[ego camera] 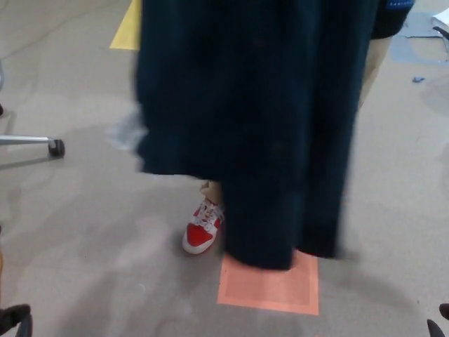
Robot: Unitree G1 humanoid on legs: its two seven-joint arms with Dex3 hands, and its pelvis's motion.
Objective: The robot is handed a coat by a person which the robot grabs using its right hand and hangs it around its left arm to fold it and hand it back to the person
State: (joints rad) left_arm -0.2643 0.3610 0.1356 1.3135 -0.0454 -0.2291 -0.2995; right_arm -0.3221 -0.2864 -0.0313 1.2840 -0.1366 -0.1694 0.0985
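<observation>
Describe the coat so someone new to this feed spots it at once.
Start at the orange rectangle on the grey floor. Hanging over its top edge, filling the middle of the view, is the coat. It is long, dark navy cloth, unlike the small red-and-white shoe beside its hem.

Only slivers of the robot show. The black left hand [12, 319] pokes into view at the near left corner. The black right hand [436, 326] barely enters at the near right corner. The picture's edge cuts off most of each.
</observation>
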